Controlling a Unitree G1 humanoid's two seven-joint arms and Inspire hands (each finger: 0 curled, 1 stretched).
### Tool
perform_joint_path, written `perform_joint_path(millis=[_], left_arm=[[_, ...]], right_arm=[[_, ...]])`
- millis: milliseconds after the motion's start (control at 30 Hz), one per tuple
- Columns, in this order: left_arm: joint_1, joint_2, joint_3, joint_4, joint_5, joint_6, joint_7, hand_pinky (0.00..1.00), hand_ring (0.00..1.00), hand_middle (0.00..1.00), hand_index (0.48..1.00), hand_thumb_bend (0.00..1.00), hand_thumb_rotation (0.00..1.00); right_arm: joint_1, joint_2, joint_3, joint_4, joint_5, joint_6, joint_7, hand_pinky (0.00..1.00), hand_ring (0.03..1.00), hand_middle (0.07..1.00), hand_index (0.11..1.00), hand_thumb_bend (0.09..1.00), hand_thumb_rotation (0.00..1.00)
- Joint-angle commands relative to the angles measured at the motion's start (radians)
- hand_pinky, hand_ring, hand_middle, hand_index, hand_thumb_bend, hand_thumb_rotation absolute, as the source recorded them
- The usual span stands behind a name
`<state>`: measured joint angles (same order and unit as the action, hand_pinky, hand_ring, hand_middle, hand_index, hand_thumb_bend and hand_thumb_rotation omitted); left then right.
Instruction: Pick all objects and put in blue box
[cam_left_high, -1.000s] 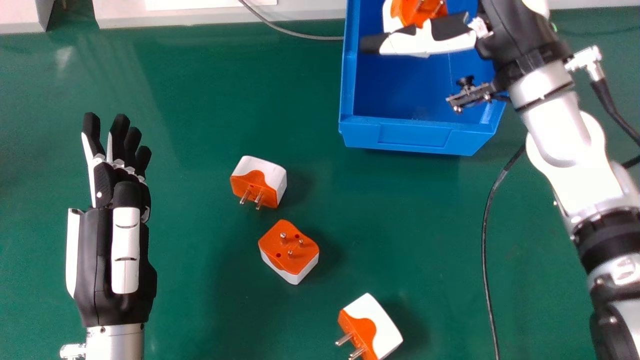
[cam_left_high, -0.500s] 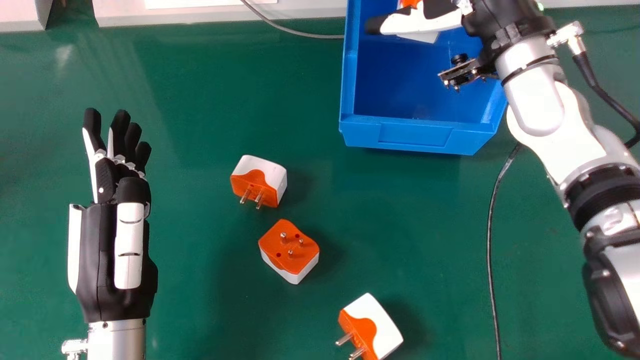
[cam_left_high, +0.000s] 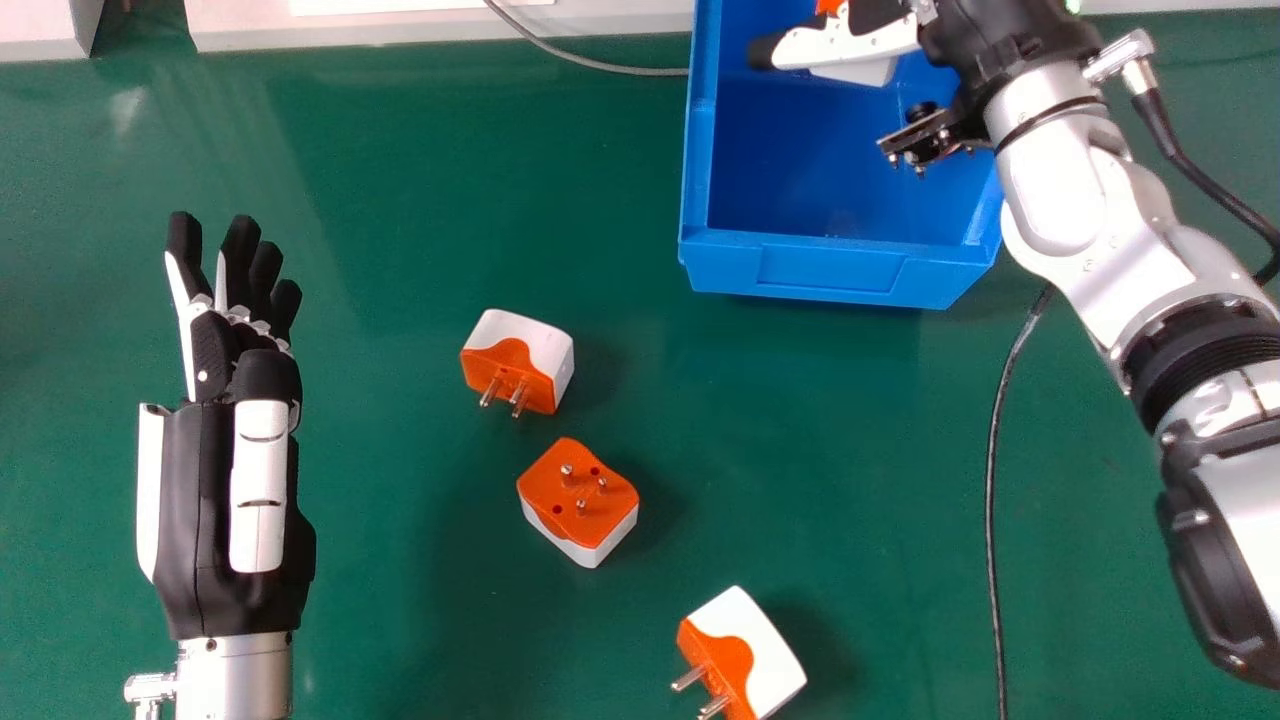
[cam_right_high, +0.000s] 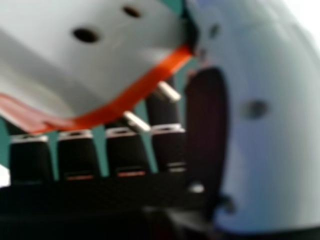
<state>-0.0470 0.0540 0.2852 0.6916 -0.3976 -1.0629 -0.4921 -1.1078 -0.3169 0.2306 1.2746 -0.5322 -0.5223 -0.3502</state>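
Over blue box (cam_left_high: 830, 272), your right hand (cam_left_high: 850, 45) clamps adapter (cam_right_high: 95, 70) between thumb and fingers, likely so release lands inside; on desk (cam_left_high: 400, 200), three other adapters (cam_left_high: 605, 518); left hand (cam_left_high: 240, 335) idle, fingers extended.

No text, label, brand, number or sign can be read in either view.
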Motion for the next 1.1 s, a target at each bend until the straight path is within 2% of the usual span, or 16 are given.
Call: perform_joint_path(millis=[0,167,233,367,500,600,700,767,933,1000,1067], left_arm=[[-0.014,0.003,0.002,-0.002,0.007,-0.030,0.003,1.00,1.00,1.00,0.996,0.58,0.85],[-0.019,0.009,0.005,0.011,0.002,-0.037,0.001,1.00,1.00,1.00,0.990,0.57,0.85],[-0.020,0.010,0.005,0.014,0.005,-0.040,0.003,1.00,1.00,1.00,0.983,0.57,0.86],[-0.021,0.007,0.001,0.015,0.015,-0.044,0.011,1.00,1.00,1.00,0.977,0.57,0.86],[-0.021,0.012,0.001,0.019,0.037,-0.049,0.030,1.00,1.00,1.00,0.965,0.57,0.86],[-0.019,0.015,0.000,0.016,0.044,-0.048,0.037,1.00,1.00,1.00,0.958,0.56,0.86],[-0.021,0.016,0.001,0.025,0.051,-0.053,0.044,1.00,1.00,1.00,0.951,0.56,0.87],[-0.018,0.014,-0.001,0.019,0.059,-0.051,0.054,1.00,1.00,1.00,0.946,0.56,0.87],[-0.013,0.013,-0.010,0.009,0.061,-0.047,0.061,1.00,1.00,1.00,0.932,0.56,0.87],[-0.012,0.013,-0.010,0.011,0.065,-0.047,0.066,1.00,1.00,1.00,0.929,0.56,0.87],[-0.012,0.015,-0.009,0.015,0.063,-0.049,0.065,1.00,1.00,1.00,0.929,0.56,0.87]], right_arm=[[-0.069,0.001,0.006,0.005,-0.003,0.012,-0.025,0.31,0.435,0.510,0.511,0.497,0.00],[-0.074,0.017,0.037,0.034,-0.024,0.064,-0.035,0.31,0.430,0.505,0.509,0.497,0.00],[-0.073,0.024,0.048,0.040,-0.034,0.083,-0.038,0.32,0.428,0.501,0.508,0.498,0.00],[-0.069,0.048,0.077,0.056,-0.055,0.128,-0.042,0.32,0.425,0.498,0.507,0.498,0.00],[-0.074,0.067,0.093,0.063,-0.070,0.152,-0.050,0.33,0.425,0.492,0.506,0.499,0.00],[-0.076,0.075,0.117,0.067,-0.092,0.171,-0.071,0.33,0.425,0.490,0.506,0.499,0.00],[-0.077,0.080,0.125,0.073,-0.102,0.178,-0.075,0.33,0.426,0.488,0.506,0.499,0.00],[-0.077,0.083,0.125,0.076,-0.103,0.184,-0.070,0.33,0.424,0.486,0.506,0.499,0.00],[-0.073,0.086,0.132,0.084,-0.109,0.207,-0.073,0.34,0.419,0.486,0.507,0.499,0.00],[-0.071,0.087,0.135,0.086,-0.112,0.217,-0.073,0.34,0.419,0.488,0.508,0.499,0.00],[-0.070,0.088,0.142,0.086,-0.118,0.227,-0.079,0.34,0.419,0.488,0.508,0.499,0.00]])
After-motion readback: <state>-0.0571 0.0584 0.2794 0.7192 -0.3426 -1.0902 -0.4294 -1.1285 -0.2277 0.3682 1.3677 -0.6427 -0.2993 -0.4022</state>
